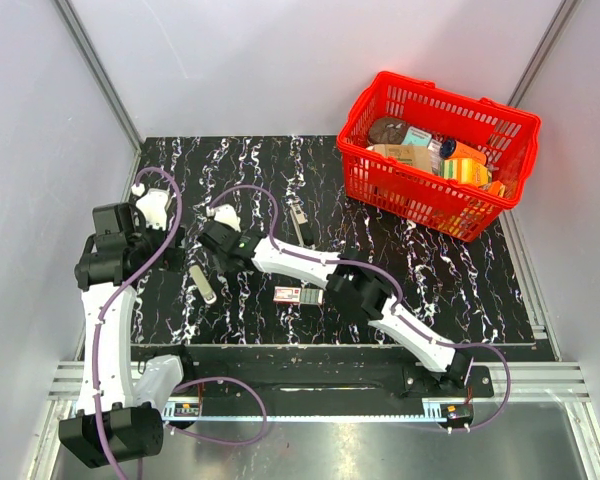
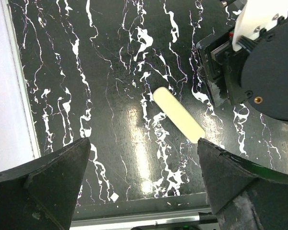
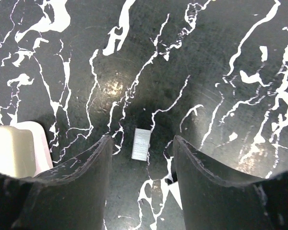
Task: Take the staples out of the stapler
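Note:
The stapler [image 1: 298, 221], slim and black with grey metal, lies on the black marbled table [image 1: 420, 270] near the middle. A short ridged silver strip of staples [image 3: 141, 143] lies flat on the table between the open fingers of my right gripper [image 3: 141, 139], untouched. In the top view my right gripper [image 1: 212, 250] hovers at the left. A longer pale strip [image 1: 203, 283] lies just in front of it and also shows in the left wrist view [image 2: 177, 115]. My left gripper [image 2: 143, 143] is wide open and empty, farther from the front edge than the pale strip.
A red-and-white small box [image 1: 298, 295] lies near the right arm's forearm. A red basket [image 1: 435, 150] full of groceries stands at the back right. The right gripper's body [image 2: 259, 62] fills the left wrist view's upper right. A cream thing [image 3: 9, 151] sits at the right wrist view's left edge.

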Available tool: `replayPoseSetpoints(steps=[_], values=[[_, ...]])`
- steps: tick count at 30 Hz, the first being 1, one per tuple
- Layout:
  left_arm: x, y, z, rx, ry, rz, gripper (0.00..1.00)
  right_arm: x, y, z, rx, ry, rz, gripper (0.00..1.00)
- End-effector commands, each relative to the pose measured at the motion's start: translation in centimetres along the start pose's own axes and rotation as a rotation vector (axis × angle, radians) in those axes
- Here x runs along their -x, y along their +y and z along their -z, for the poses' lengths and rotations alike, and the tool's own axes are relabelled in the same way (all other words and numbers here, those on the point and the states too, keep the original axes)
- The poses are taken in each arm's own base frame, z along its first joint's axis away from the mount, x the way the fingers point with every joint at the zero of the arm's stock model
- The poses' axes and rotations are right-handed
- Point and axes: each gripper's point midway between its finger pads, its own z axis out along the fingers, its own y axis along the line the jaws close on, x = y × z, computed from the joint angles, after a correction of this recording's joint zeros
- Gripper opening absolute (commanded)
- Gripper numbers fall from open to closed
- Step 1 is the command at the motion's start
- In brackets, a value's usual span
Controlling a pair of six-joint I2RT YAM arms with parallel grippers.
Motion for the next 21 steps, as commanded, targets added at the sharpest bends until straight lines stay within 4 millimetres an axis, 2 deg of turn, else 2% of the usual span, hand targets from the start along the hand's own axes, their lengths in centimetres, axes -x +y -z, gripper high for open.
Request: replayPoseSetpoints(steps=[1, 4, 11, 21], values=[[0.8, 0.8, 0.1, 0.042, -0.045, -0.012, 0.99, 0.8, 2.1, 0.2, 0.046, -0.021, -0.024, 0.57], [0.6, 1.0, 0.0, 0.051, -0.043, -0.017, 0.99, 0.5, 2.2, 0.0, 0.043, -0.016, -0.023, 0.53], [0.1, 1.0, -0.4, 0.051, -0.038, -0.018, 0.99, -0.1, 1.9, -0.2, 0.014, -0.012, 0.004, 0.36], [-0.1, 1.0, -0.5, 0.046, -0.035, -0.015, 0.99, -0.3, 1.4, 0.4, -0.036, -0.026, 0.065, 0.26]])
